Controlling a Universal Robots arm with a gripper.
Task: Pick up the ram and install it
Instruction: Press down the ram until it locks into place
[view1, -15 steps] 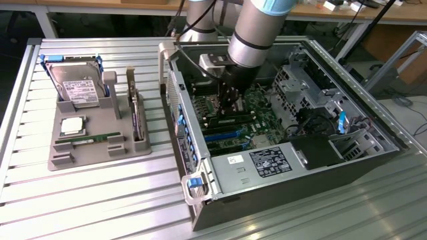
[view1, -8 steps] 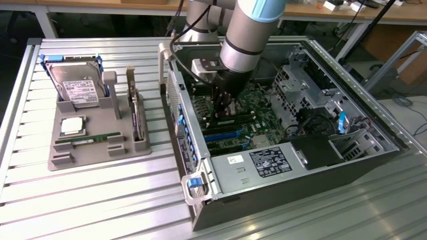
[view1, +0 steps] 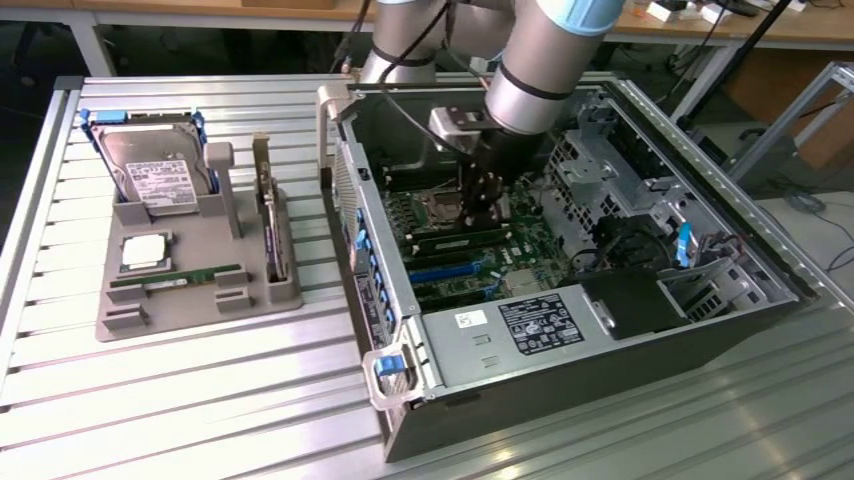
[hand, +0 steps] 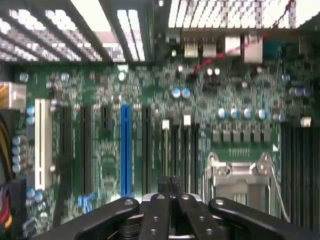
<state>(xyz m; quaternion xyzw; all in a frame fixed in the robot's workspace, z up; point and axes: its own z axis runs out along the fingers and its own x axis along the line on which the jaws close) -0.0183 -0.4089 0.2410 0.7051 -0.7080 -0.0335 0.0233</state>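
Observation:
The ram (view1: 174, 278), a narrow green stick, lies flat in a groove of the grey holder tray (view1: 200, 315) at the exterior view's left. My gripper (view1: 483, 215) is far from it, lowered inside the open computer case (view1: 747, 330) over the motherboard (view1: 534, 250). In the wrist view the black fingers (hand: 155, 210) are pressed together, so the gripper (hand: 170, 182) is shut with nothing visible between them. It hangs above the dark memory slots (hand: 180, 150), beside the metal processor socket (hand: 240, 175).
On the tray also sit a hard drive (view1: 154, 170), a square silver processor chip (view1: 144, 252) and an upright card (view1: 271, 225). Case walls, a drive cage (view1: 601, 160) and the power supply (view1: 534, 325) surround the arm. A blue slot (hand: 125, 150) runs beside the black ones.

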